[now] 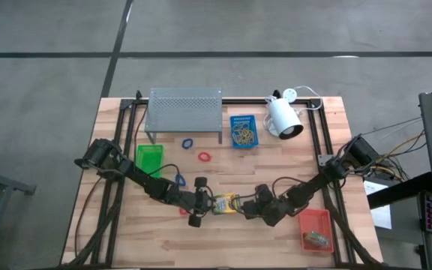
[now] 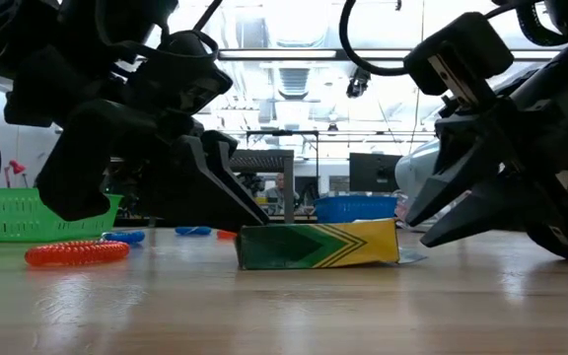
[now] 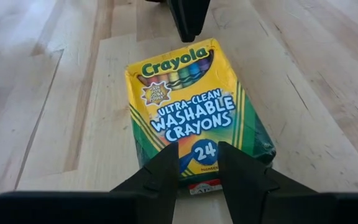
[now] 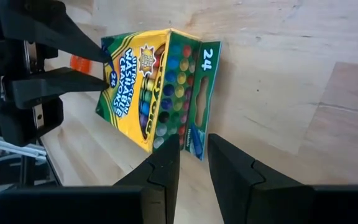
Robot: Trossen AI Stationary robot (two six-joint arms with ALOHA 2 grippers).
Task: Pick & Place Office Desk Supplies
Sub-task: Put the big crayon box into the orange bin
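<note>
— Wooden tabletop (image 1: 276, 161): how many boxes on it?
— One crayon box (image 1: 226, 202), lying flat mid-table between the two grippers.
— Trays?
— Three: one green (image 1: 149, 158), one blue (image 1: 242, 130), one red-orange (image 1: 315, 229).
— And the claws?
— Left gripper (image 3: 197, 163) has its parted fingers over one end of the box. Right gripper (image 4: 193, 152) sits at the open flap end, fingers slightly parted; whether it grips, I cannot tell.

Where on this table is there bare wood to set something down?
Free: the near-left corner below the green plastic tray, and the wood between the blue tray and the red-orange tray. Crowded: the centre, where both arms meet at the yellow-green crayon box, and around the grey perforated shelf.
</note>
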